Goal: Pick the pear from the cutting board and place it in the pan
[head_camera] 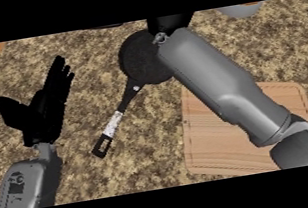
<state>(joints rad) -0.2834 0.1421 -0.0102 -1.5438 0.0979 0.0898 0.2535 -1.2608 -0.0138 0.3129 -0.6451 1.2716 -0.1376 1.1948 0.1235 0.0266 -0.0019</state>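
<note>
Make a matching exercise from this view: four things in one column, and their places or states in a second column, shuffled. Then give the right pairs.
Things:
1. pan
2. cutting board
3. left hand
4. right forearm

Places or states:
A. at the view's left, open, fingers up
B. reaches up across the board toward the pan
C. dark and round, its handle pointing to the lower left
D. pale wood, at the lower right, partly under the arm

Pairs: 1-C, 2-D, 3-A, 4-B

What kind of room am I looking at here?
Most likely a kitchen counter: a speckled stone-look worktop, a black frying pan with its long handle, and a wooden cutting board lying beside it.
</note>
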